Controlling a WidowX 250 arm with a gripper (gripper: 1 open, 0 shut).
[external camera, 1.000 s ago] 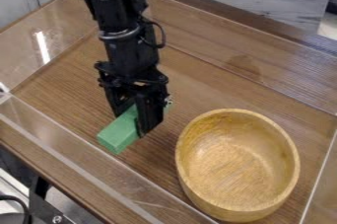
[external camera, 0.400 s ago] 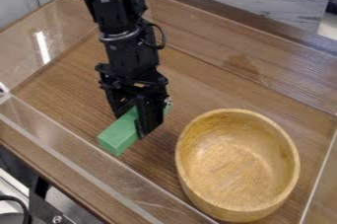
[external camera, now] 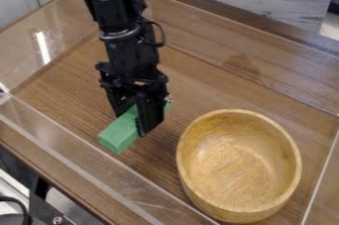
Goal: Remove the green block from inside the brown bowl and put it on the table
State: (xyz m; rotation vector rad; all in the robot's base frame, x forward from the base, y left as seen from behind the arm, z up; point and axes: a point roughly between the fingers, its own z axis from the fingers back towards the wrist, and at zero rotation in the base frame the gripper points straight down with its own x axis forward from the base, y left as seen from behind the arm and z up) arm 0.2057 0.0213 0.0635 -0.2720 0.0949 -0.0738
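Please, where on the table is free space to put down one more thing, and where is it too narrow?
The table is bare behind the brown bowl, up to the far wall. Another bare patch lies left of the arm, toward the left wall. It is crowded between the end effector at the green block and the bowl.

On your tabletop (external camera: 252, 65), the block (external camera: 119, 134) lay left of the bowl (external camera: 240, 164), outside it, under the gripper (external camera: 138, 120).

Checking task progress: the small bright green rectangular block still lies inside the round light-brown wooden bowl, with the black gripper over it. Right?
Not quite. The green block is outside the empty wooden bowl, on the wood-grain table left of it. The black gripper is over it, as the camera view shows.
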